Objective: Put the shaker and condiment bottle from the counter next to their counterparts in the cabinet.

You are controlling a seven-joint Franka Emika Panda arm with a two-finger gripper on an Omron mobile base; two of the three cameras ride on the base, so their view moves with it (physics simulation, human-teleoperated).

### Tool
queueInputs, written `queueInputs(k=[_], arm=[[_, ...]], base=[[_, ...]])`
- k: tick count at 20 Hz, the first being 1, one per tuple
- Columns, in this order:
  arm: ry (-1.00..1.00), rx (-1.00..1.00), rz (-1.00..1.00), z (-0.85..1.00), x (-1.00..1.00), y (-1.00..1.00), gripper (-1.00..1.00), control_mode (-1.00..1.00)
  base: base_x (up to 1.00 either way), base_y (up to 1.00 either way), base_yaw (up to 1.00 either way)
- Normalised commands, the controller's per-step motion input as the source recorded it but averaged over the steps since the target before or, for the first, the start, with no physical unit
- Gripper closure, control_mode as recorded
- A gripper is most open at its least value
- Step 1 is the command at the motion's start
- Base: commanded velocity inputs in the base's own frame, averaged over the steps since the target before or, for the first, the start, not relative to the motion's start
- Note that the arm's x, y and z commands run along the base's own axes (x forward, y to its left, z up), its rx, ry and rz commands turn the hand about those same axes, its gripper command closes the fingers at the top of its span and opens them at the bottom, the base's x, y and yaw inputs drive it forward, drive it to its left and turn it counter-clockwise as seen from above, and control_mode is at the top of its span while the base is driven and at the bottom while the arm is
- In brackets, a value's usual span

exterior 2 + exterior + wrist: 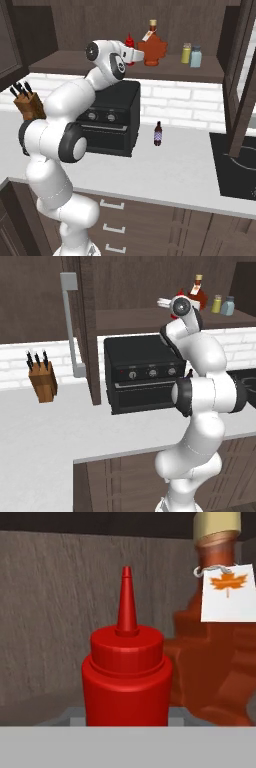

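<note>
Reaching up to the cabinet shelf [130, 318] in the left base view, gripper [176, 311] mostly hidden behind the wrist, red bottle barely peeking beside it; brown bottle [198, 290], yellow shaker [217, 304] and blue shaker [228, 306] standing further right along the shelf.

Holding the red bottle [130, 46] upright on the shelf [60, 62] in the right base view, just left of the brown bottle [152, 47]; shakers [191, 54] standing together well right.

Looking close in the hand view, red bottle [126, 672] clamped in narrow jaws, brown bottle [220, 657] just beside it, possibly touching.

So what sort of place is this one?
A simulated home kitchen, most likely: a countertop oven on a white counter, a knife block, and a wall cabinet holding bottles.
</note>
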Motion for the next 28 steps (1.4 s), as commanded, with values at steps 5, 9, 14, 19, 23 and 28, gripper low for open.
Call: queueInputs(k=[5, 9, 14, 19, 23, 28], arm=[[0.02, 0.00, 0.02, -0.09, 0.45, 0.00, 1.00, -1.00], [0.02, 0.00, 0.02, -0.12, 0.39, 0.00, 1.00, -1.00], [0.02, 0.00, 0.02, -0.27, 0.14, 0.01, -1.00, -1.00], [0.01, 0.00, 0.01, -0.32, 0.00, 0.00, -1.00, -1.00], [0.02, 0.00, 0.01, -0.23, 0.00, 0.05, -1.00, -1.00], [0.00, 0.00, 0.01, -0.09, -0.03, 0.10, -1.00, -1.00]], base=[[0.00, 0.00, 0.00], [0.00, 0.00, 0.00], [0.00, 0.00, 0.00], [0.00, 0.00, 0.00], [0.00, 0.00, 0.00], [0.00, 0.00, 0.00]])
